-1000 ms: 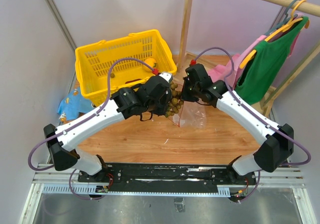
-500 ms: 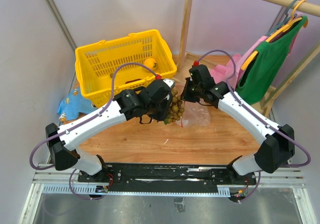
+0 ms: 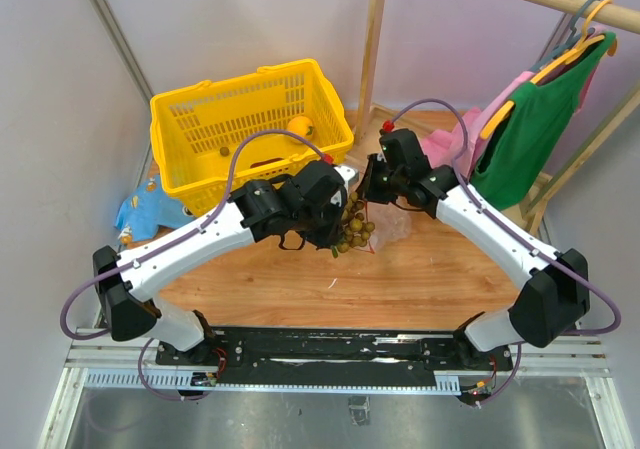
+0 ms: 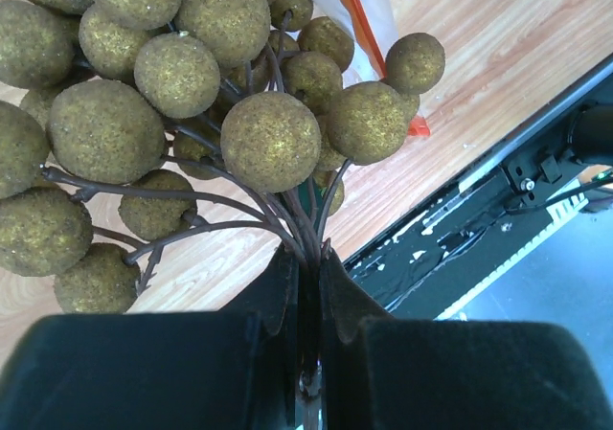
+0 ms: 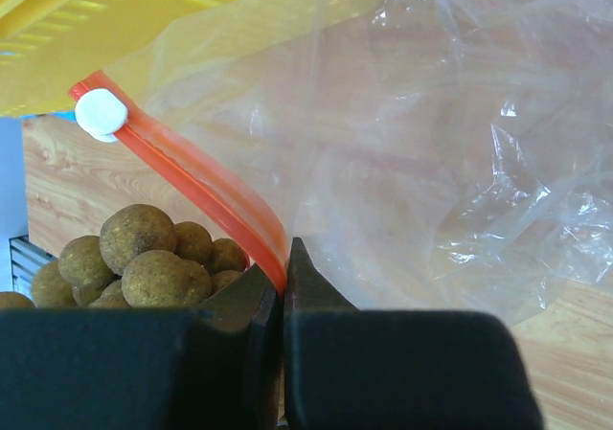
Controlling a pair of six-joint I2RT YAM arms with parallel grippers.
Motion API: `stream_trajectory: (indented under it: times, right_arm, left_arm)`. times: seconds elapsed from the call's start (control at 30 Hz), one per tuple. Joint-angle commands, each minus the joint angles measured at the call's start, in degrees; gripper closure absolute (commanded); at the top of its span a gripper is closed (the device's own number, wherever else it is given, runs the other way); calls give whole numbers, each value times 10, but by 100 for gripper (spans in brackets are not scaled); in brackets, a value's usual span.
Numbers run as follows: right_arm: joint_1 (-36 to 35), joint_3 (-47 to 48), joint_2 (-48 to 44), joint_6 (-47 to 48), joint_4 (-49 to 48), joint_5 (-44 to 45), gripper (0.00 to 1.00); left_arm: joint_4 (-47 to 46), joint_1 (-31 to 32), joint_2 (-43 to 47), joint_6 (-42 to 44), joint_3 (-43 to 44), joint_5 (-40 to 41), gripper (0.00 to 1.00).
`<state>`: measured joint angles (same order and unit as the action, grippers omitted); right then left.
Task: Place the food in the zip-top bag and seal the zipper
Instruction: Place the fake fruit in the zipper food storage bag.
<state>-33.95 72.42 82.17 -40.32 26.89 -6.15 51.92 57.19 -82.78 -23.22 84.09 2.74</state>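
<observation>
Left wrist shows left pincer (image 4: 307,282) pinching grapes (image 4: 270,141) by the stem; right pincer (image 5: 284,275) clamps the zipper (image 5: 196,179).

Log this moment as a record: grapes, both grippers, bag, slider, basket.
grapes: held by the stem, right beside the zipper
left gripper: shut on the grapes' stem
right gripper: shut on the zipper
bag: clear, crinkled, held at its mouth edge
slider: white, at the zipper end away from the right gripper
basket: yellow, behind the arms, with an orange fruit inside
</observation>
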Motion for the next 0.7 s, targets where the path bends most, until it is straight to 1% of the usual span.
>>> stream_trajectory:
  times: [0.0, 0.07, 0.27, 0.37, 0.5, 0.67]
  right_arm:
    - [6, -8, -14, 27, -44, -44, 100]
    - [6, -10, -16, 35, -45, -46, 99]
    - [6, -12, -21, 56, -34, -58, 99]
    - [5, -9, -15, 60, -29, -76, 98]
    - [5, -6, -13, 69, -20, -88, 97]
    - [5, 0, -12, 76, -14, -92, 97]
  left_arm:
    - [-30, 10, 0, 21, 23, -17, 100]
    - [-16, 9, -6, 9, 34, 16, 100]
    - [61, 4, -42, -34, 92, 157, 100]
    - [84, -1, -57, -50, 110, 202, 100]
    - [99, -17, -68, -60, 115, 211, 100]
    - [126, -17, -100, -58, 132, 222, 100]
